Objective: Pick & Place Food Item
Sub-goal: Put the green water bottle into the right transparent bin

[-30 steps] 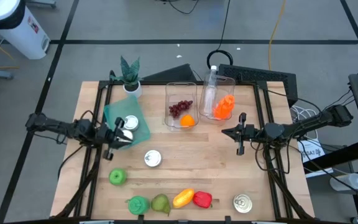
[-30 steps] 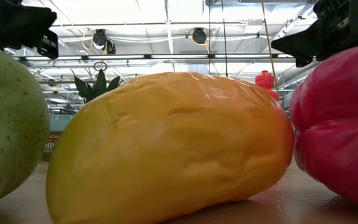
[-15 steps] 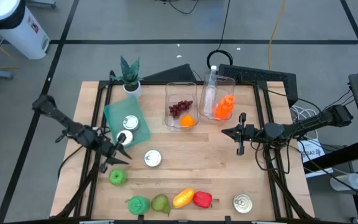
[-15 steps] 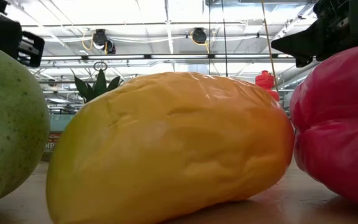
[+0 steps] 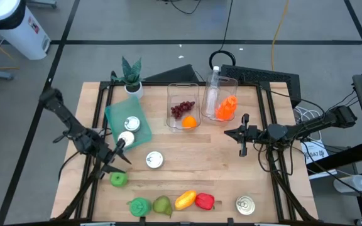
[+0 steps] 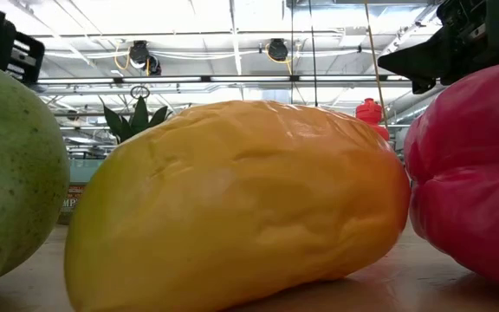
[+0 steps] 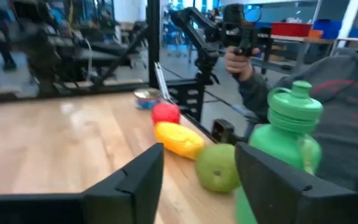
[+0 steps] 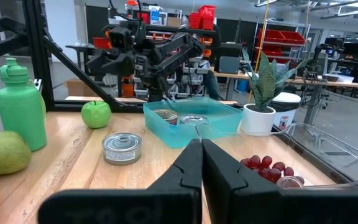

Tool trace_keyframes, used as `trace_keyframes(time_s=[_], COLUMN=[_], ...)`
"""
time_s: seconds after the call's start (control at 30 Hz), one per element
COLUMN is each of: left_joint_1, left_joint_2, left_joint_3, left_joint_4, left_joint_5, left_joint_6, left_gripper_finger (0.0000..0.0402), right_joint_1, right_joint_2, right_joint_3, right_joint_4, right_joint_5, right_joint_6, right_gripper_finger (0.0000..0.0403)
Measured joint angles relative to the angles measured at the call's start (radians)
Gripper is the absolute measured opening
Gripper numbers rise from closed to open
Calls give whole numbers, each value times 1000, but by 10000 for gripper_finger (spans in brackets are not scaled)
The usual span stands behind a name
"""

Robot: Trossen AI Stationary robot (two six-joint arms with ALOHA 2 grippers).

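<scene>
While my left gripper (image 5: 115, 162) hangs with fingers spread just above the round green apple (image 5: 119, 179) near the wooden bench's (image 5: 219, 163) left edge, a silver tin can (image 5: 154, 159) sits close beside it and the shallow teal tray (image 5: 142, 132) lies behind. My right gripper (image 5: 241, 139), fingers pressed together, waits over the right side. Along the front edge, the yellow mango (image 6: 241, 208), green pear (image 6: 11, 173) and red pepper (image 6: 475, 173) fill the low view, hiding the apple there.

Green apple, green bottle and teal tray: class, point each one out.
green apple (image 5: 119, 179), high view, middle of its top.
green bottle (image 8: 20, 112), right wrist view, its body.
teal tray (image 8: 166, 135), right wrist view, front wall.
</scene>
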Motion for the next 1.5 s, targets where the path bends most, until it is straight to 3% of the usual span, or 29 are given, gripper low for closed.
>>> trace_keyframes(time_s=[0.17,0.43,0.57,0.73,0.97,1.13,1.3,1.5], left_joint_1=[-48,-118,-127,-126,-126,-126,-119,-59], left_joint_2=[105,321,437,605,809,839,816,834], left_joint_3=[0,-1,4,105,275,333,361,364], left_joint_4=[61,277,402,409,389,387,392,381], left_joint_5=[-19,45,42,45,148,159,97,61], left_joint_6=[-65,-66,-61,-53,39,85,148,77], left_gripper_finger=[283,393,383,392,396,396,399,392], right_joint_1=[0,0,0,0,0,0,0,0], right_joint_2=[0,0,0,0,0,0,0,0], right_joint_3=[0,0,0,0,0,0,0,0], right_joint_4=[3,9,9,11,9,7,8,8], right_joint_5=[2,1,1,1,1,1,1,1], right_joint_6=[0,1,1,0,9,19,19,19], right_gripper_finger=[0,0,0,0,0,0,0,0])
